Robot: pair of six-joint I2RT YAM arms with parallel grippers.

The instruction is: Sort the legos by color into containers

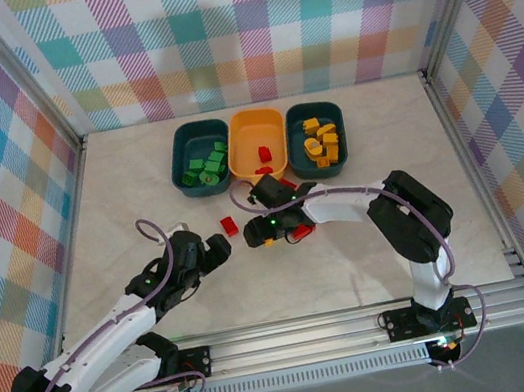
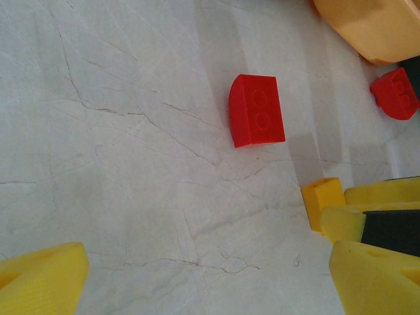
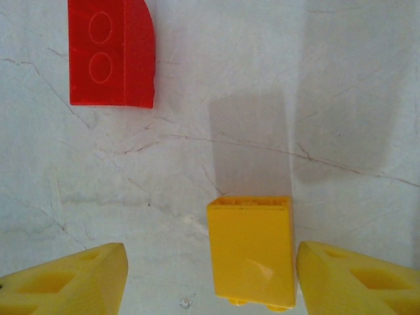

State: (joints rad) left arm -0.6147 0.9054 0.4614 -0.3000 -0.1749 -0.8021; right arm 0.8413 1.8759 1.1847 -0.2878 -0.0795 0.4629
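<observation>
Top view: we see three tubs in a row at the far side of the desk [image 1: 388, 163]. The left teal tub [image 1: 178, 160] holds green legos [image 1: 204, 168], the orange tub [image 1: 255, 128] holds red legos [image 1: 264, 167], and the right teal tub [image 1: 295, 139] holds yellow legos [image 1: 321, 138]. A red brick [image 1: 231, 226] lies loose on the desk, with the left end effector [image 1: 219, 251] just near-left of it and the right end effector [image 1: 265, 239] to its right.

Left wrist: left end effector [image 2: 210, 282] is spread, nothing between its fingers. The red brick [image 2: 257, 110] lies ahead. The yellow brick [image 2: 323, 202] is to the right. The orange tub [image 2: 374, 26] is top right, with a second red brick [image 2: 396, 93] just beside it.

Right wrist: right end effector [image 3: 211, 262] is spread astride the yellow brick [image 3: 251, 249], which rests on the desk. It sits close to the finger at picture right, with a clear gap to the other, so it is not pinched. The red brick [image 3: 111, 52] lies beyond.
</observation>
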